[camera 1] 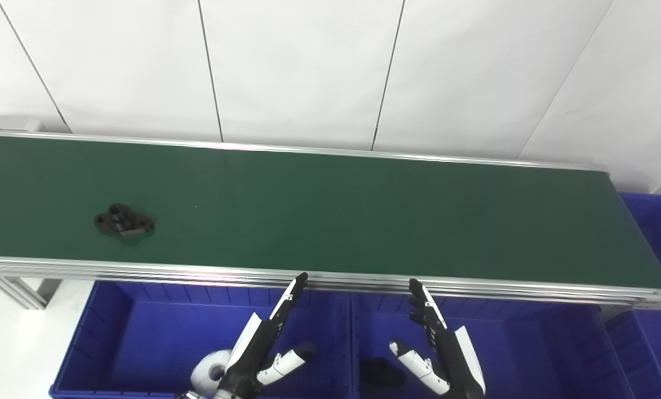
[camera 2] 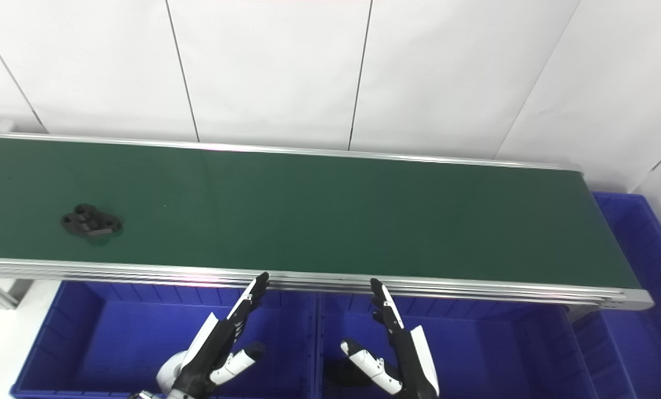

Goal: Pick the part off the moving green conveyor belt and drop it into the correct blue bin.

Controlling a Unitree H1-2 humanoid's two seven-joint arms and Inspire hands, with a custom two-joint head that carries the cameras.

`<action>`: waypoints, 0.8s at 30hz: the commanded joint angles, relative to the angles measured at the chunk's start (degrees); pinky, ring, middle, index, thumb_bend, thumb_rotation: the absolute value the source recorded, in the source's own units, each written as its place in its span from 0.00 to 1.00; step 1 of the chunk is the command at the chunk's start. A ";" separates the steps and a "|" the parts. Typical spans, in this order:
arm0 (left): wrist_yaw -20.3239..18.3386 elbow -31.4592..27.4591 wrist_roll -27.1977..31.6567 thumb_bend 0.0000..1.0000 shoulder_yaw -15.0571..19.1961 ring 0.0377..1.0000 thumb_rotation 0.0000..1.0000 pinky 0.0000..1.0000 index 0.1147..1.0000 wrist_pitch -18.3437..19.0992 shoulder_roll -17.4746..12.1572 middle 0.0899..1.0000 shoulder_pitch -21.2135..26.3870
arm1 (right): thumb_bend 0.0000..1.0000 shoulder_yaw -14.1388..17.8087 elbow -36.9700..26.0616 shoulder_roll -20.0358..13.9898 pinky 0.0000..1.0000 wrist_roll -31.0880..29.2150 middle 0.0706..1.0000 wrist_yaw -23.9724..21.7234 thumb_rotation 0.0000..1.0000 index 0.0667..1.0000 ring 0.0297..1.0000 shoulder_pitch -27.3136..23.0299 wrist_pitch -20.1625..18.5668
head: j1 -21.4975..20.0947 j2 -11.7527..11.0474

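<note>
A black flanged part [camera 1: 123, 220] lies on the green conveyor belt [camera 1: 363, 216] near its left end; it also shows in the right eye view [camera 2: 91, 221]. My left hand [camera 1: 265, 346] is open and empty, fingers stretched out, held over the left blue bin [camera 1: 142, 327] just below the belt's front rail. My right hand [camera 1: 440, 346] is open and empty over the middle blue bin [camera 1: 529, 343]. Both hands are far right of the part.
A white round part [camera 1: 211, 370] lies in the left bin and a dark part [camera 1: 383, 372] in the middle bin. A third blue bin [camera 1: 660, 233] stands past the belt's right end. An aluminium rail [camera 1: 330, 280] edges the belt. A white panelled wall stands behind.
</note>
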State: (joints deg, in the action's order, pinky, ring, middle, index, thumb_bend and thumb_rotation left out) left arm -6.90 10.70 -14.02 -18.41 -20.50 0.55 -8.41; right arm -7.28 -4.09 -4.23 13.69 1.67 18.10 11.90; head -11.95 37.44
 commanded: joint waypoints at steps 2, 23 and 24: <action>0.24 -1.48 0.64 0.71 -0.12 1.00 0.99 1.00 1.00 -0.75 0.53 1.00 0.78 | 0.81 -0.01 -0.76 0.10 0.91 -0.23 0.97 -0.08 0.76 0.98 0.95 -0.36 1.05 | -0.04 -0.17; 0.93 0.68 0.21 0.68 -0.09 1.00 0.99 1.00 1.00 -2.03 0.50 1.00 1.32 | 0.80 -0.32 1.63 -0.26 0.90 0.46 0.96 0.25 0.77 0.97 0.94 -0.85 2.69 | 3.56 -4.31; 1.05 0.92 0.15 0.68 -0.17 1.00 0.98 1.00 1.00 -2.20 0.58 1.00 1.27 | 0.81 -0.26 1.89 -0.37 0.89 0.40 0.96 0.28 0.77 0.97 0.94 -0.79 2.92 | 4.93 -5.16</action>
State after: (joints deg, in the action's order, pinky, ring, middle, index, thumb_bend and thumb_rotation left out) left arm -6.68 12.44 -13.24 -18.31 -20.37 0.71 -7.77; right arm -7.52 -1.73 -4.41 14.22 1.68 17.37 11.98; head -8.45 33.05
